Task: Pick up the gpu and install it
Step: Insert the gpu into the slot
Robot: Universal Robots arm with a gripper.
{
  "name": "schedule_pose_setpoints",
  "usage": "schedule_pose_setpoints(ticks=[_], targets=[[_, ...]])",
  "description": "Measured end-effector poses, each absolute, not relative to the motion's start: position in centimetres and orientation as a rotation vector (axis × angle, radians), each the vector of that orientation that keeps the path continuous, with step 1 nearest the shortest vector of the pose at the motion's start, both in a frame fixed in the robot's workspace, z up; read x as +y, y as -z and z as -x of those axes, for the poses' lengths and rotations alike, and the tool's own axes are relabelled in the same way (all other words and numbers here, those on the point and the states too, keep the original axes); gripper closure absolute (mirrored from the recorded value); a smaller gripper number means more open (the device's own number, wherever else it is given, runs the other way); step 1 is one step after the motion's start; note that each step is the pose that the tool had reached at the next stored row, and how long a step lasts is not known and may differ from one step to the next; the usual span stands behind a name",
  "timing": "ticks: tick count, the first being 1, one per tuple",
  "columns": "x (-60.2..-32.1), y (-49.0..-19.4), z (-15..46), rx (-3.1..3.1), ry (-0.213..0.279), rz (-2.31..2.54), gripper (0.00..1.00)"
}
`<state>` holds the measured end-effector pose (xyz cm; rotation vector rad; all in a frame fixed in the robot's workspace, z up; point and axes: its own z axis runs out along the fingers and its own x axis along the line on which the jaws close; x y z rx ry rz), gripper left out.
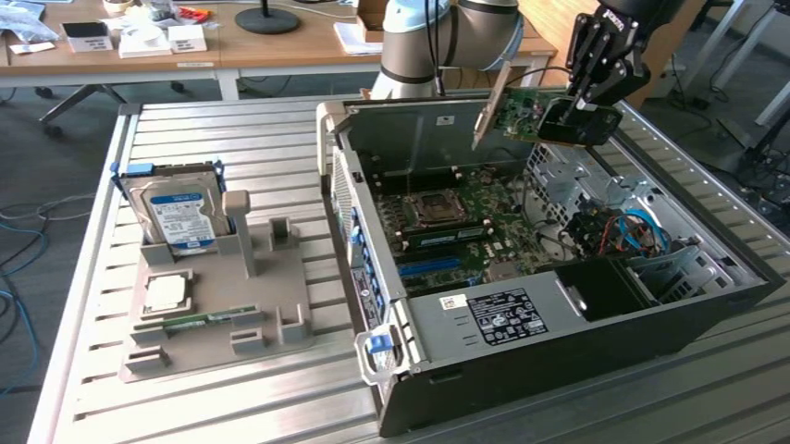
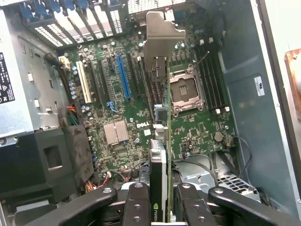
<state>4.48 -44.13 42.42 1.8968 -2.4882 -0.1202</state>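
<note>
Wooden desks [image 1: 296,51] behind; grey floor [image 1: 37,157]; slatted metal table [image 1: 222,129].

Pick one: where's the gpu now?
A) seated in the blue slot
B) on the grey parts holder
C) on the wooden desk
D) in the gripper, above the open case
D: the gripper is clamped on the gpu, which hangs edge-on over the motherboard, clear of every slot.

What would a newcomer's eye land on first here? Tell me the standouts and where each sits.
The end effector holds the gpu on edge above the far end of the open computer case, with the card's silver bracket over the motherboard. On the exterior view's left, a hard drive with a blue-white label stands in a grey holder on the slatted table.
</note>
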Motion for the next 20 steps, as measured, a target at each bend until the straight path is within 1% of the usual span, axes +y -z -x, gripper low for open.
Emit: schedule_pose_setpoints(ticks=[20], targets=[[-44.13,-42.42,-4.48,-2.408,0.119,-1.993,0.73]])
